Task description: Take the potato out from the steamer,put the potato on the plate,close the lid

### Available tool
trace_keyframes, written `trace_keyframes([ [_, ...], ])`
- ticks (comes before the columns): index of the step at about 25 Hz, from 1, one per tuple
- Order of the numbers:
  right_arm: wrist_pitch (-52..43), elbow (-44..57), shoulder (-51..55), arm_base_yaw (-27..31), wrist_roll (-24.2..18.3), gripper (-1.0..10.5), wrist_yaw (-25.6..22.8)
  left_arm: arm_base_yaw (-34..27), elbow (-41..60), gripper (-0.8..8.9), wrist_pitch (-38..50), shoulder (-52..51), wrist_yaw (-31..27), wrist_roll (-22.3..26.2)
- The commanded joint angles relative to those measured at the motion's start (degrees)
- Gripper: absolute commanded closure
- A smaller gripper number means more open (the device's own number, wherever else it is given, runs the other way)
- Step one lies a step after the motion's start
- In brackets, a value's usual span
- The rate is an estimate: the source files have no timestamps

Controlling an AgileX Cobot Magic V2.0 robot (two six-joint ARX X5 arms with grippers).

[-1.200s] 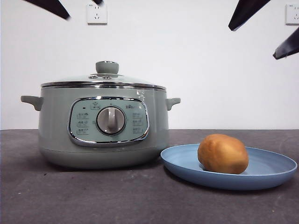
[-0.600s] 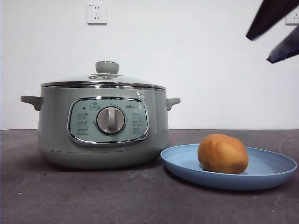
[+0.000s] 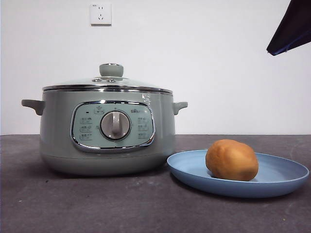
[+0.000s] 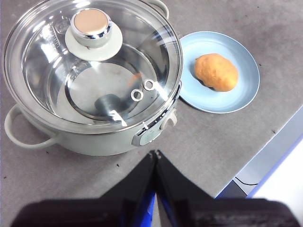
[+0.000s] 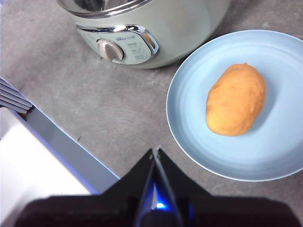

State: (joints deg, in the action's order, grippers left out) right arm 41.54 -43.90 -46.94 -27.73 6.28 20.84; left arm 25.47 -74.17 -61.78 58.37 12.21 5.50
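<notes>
A dark grey, matte tabletop (image 3: 97, 204) spans the foreground, with a few small specks on its surface. Behind it rises a plain white wall (image 3: 218, 73) bearing a white electrical socket (image 3: 100, 14) high up. In the wrist views, the table's pale edge (image 4: 279, 142) is visible.

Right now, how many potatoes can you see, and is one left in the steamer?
1. The potato lies on the blue plate beside the steamer. Through the glass lid, the steamer looks empty, though glare hides some of it.
</notes>
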Motion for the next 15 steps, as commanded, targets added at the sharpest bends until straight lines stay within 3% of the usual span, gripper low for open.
trace_keyframes([
  [1,-0.3,0.2,0.0,-0.1,0.3,9.5,-0.1,0.1,-0.2,8.17,0.4,0.0,0.0,0.1],
  [4,-0.3,0.2,0.0,-0.1,0.3,9.5,-0.2,-0.5,-0.2,8.17,2.9,-0.3,-0.6,1.2],
  [6,-0.3,0.2,0.1,-0.1,0.3,9.5,-0.1,-3.5,0.0,8.17,11.6,-2.7,-2.3,2.7],
  [11,-0.3,0.2,0.1,-0.1,0.3,9.5,-0.2,-15.7,0.4,8.17,25.0,-10.4,-1.3,4.9],
  [15,-0.3,0.2,0.1,-0.1,0.3,9.5,-0.2,-23.1,8.7,8.17,37.4,-18.5,-1.4,4.9],
])
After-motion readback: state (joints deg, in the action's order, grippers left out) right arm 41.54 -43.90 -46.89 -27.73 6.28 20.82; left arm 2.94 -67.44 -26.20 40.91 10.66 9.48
